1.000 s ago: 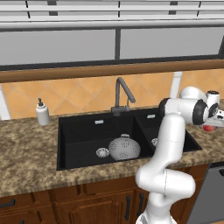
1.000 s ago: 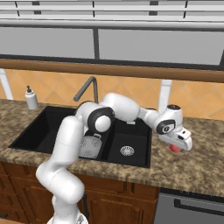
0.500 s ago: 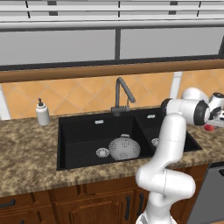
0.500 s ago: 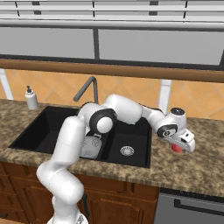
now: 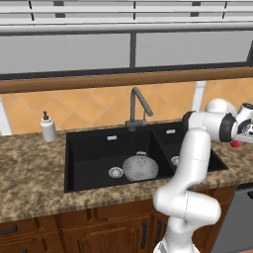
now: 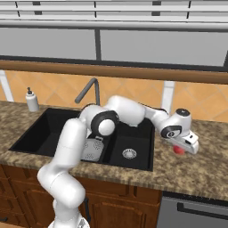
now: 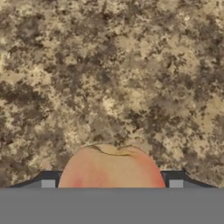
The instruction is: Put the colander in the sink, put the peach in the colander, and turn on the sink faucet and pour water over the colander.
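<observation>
- The gripper (image 6: 181,148) is lowered over the counter (image 6: 196,171) to the right of the sink (image 6: 53,133), with the arm reaching across the right basin
- The peach (image 7: 111,168) sits between the two finger tips (image 7: 48,180) in the hand view; the fingers stand apart on either side of it, and contact with the fruit cannot be told
- In the right base view the peach (image 6: 179,149) shows as a red spot directly below the hand, on the speckled brown stone surface
- In the left base view the peach (image 5: 235,144) appears just beneath the gripper (image 5: 243,138), near the right edge of the frame
- The colander (image 5: 140,167) rests in the wide left basin of the sink (image 5: 89,153), beside the silver drain (image 5: 115,172)
- The faucet (image 5: 136,106) stands behind the left basin, spout angled forward
- A white soap dispenser (image 5: 48,127) stands on the counter left of the sink
</observation>
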